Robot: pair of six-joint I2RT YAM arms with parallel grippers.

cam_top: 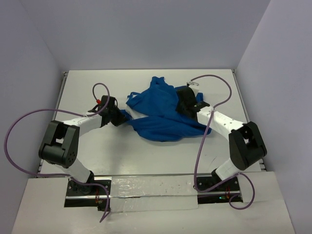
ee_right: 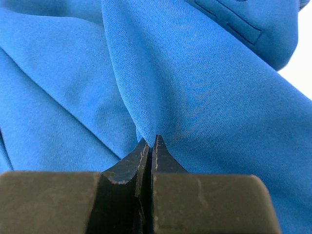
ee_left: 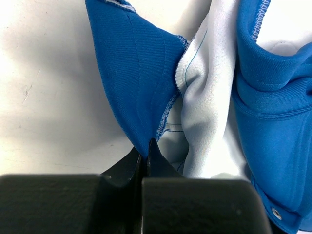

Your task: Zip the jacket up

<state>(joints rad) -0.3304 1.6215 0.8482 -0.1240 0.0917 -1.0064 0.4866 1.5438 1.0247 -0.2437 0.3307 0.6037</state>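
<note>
I see the white table (cam_top: 146, 156) carrying the royal-blue jacket (cam_top: 161, 112), which lies crumpled in a heap at the middle of the far half, between my two arms. The left arm (cam_top: 73, 126) reaches in from the left and the right arm (cam_top: 224, 124) from the right. My left tool (ee_left: 146, 153) is pressed together on a pointed corner of the jacket's stitched hem, at the heap's left edge. My right tool (ee_right: 150, 144) is pinching a raised fold of smooth blue cloth on the heap's right side. By the left tool the pale grey-white lining (ee_left: 209, 97) shows, and a small metal snap (ee_left: 276, 212) sits low on a blue band.
</note>
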